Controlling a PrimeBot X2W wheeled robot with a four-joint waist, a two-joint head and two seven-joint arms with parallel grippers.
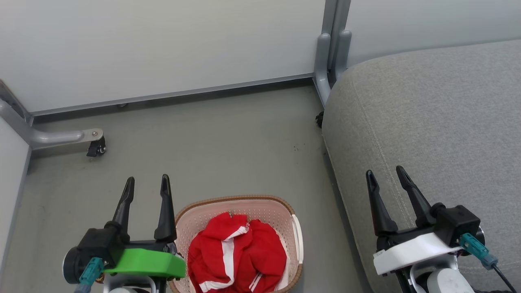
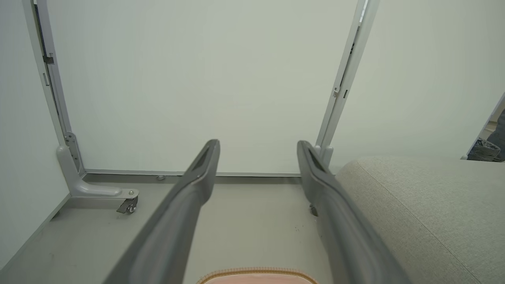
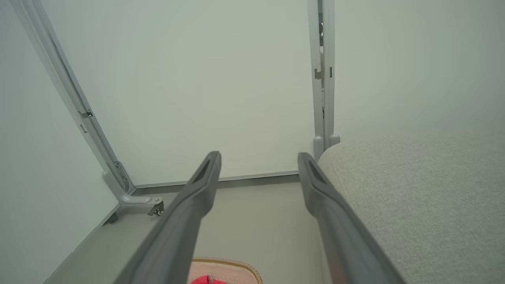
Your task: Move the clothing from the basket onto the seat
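Stock: clothing (image 1: 238, 252) all in basket (image 1: 260, 203); seat (image 1: 427, 122) bare. We hold nothing (left gripper (image 1: 147, 183), right gripper (image 1: 384, 173) spread). Every transfer remains.

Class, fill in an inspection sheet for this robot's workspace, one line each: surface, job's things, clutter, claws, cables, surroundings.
Surface: plain grey floor, with a few small dark specks.
Job's things: bright red garments with white stripes heaped in the cream perforated plastic basket with brown braided rim on the floor; large grey woven-fabric sofa seat to its right, no clothing on it yet.
Clutter: nothing seen.
Claws: left claw open, beside the basket's left side; right claw open, by the seat's edge; both hold nothing.
Cables: teal plug with black lead at the right wrist; teal plug at the left wrist.
Surroundings: pale partition panels on grey metal feet, one with a small black caster.
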